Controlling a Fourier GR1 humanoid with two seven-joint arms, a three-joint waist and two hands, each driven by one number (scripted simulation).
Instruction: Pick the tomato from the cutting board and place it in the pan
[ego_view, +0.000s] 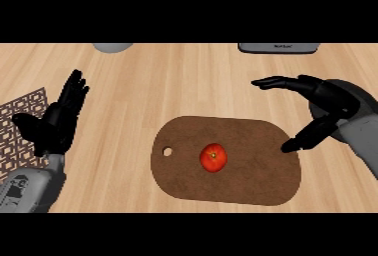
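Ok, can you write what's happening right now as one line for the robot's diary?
stage: reaching | tomato: on cutting board, untouched | right hand: open, over board's right edge | left hand: open, resting at left

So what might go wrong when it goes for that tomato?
The tomato is round and lies loose mid-way across the cutting board, so a nudge from the right hand, open beside the board's right edge, might roll it away. Also, the pan at the right is partly hidden behind the right hand and forearm, so the drop-off spot looks uncertain.
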